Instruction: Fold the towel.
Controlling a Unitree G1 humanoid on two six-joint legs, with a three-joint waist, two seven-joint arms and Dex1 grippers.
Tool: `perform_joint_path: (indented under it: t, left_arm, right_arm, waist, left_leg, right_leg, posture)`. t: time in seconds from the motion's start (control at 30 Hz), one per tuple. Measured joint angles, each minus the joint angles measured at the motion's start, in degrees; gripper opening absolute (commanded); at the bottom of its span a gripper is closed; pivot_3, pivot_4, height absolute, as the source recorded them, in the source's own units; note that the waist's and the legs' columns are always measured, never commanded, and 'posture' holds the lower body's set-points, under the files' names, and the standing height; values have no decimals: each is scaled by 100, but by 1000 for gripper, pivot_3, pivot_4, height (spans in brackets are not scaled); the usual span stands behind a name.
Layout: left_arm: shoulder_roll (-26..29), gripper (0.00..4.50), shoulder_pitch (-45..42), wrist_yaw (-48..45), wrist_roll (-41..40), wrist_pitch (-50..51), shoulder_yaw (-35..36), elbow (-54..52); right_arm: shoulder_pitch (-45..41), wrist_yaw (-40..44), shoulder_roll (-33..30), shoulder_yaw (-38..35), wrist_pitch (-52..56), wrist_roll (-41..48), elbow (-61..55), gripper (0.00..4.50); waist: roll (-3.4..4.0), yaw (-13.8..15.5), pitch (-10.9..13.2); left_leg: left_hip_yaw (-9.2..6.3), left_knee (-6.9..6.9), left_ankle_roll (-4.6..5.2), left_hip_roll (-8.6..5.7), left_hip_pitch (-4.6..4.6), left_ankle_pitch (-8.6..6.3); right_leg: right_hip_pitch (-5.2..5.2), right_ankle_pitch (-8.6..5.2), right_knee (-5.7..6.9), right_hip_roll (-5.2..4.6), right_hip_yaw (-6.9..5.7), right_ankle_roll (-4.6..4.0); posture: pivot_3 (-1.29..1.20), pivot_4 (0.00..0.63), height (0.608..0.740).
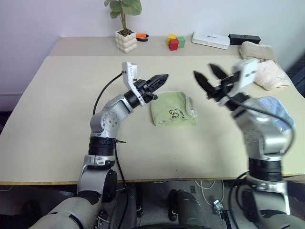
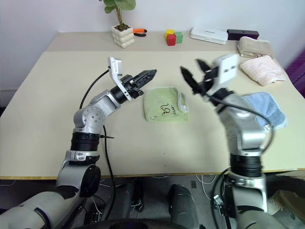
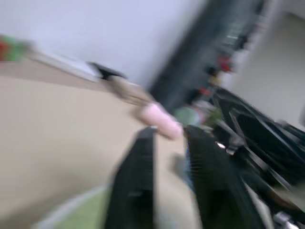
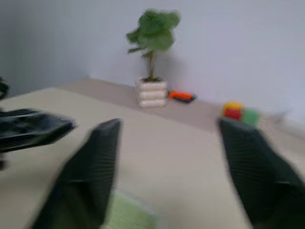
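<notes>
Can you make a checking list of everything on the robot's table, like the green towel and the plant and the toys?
Surface: beige table, flat, mostly bare.
Job's things: light green terry towel lying folded into a small square at the middle, dark mark facing up.
Clutter: potted plant in white pot, orange-handled tool, red, yellow and green blocks, white flat box, black box, cream folded towels, light blue towel.
Grippers: left gripper slightly open, empty; right gripper open, empty.
Cables: black cable along left arm.
Surroundings: pale wall.
</notes>
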Motion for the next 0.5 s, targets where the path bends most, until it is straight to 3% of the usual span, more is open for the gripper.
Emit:
perform_joint_path:
  t: [0.1, 0.2, 0.5]
  left_arm:
    - [-187, 0, -2, 251, 194, -298, -38, 205]
    - [-248, 0, -8, 425, 560, -604, -204, 571]
    - [-402, 0, -16, 606, 1004, -713, -431, 1240]
  right_arm:
    - [-2, -422, 389, 358, -22, -374, 58, 59]
    - [-3, -953, 802, 366, 125, -536, 272, 59]
    - [434, -1462, 1146, 534, 76, -1060, 1023, 59]
  waist:
    - [-1, -4, -1]
    - [0, -25, -1]
    - [1, -46, -2]
  left_leg:
    - [2, 2, 0, -3, 2, 0]
    - [3, 1, -2, -2, 4, 1]
    - [4, 1, -2, -1, 4, 1]
  right_leg:
    - [4, 1, -2, -2, 1, 4]
    - [3, 1, 1, -1, 1, 4]
    - [-1, 1, 8, 0, 2, 4]
  posture:
    - [0, 150, 740]
    - [0, 150, 740]
    - [0, 150, 740]
